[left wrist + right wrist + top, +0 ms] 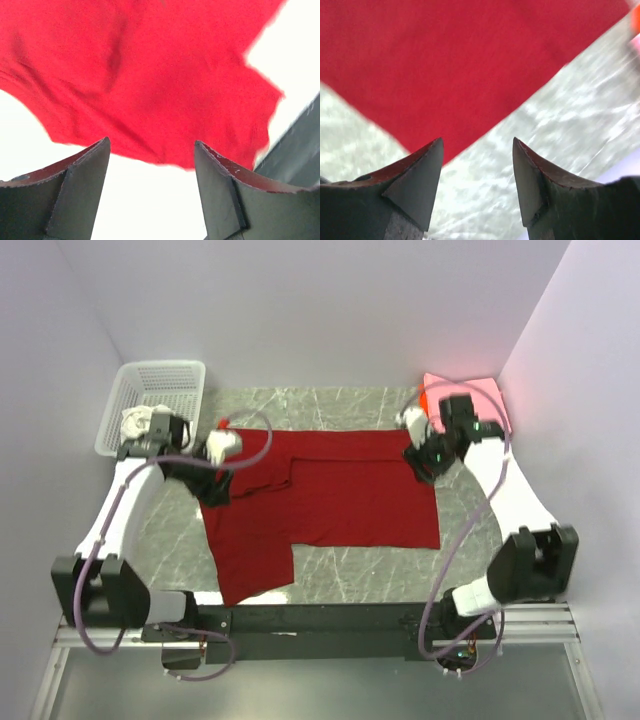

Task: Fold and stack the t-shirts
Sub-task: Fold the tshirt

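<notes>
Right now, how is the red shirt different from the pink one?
The red shirt is dark and spread wide across the table; the pink shirt is pale, in the far right corner. Red shows nearly whole; pink hides partly behind the right arm. Both lie flat.

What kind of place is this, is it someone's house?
Probably not a house; it looks like a robot test booth. Plain pale walls box in a marble-patterned table, a left arm and a right arm are bolted along its near edge, and a deep red t-shirt lies spread on it.
</notes>
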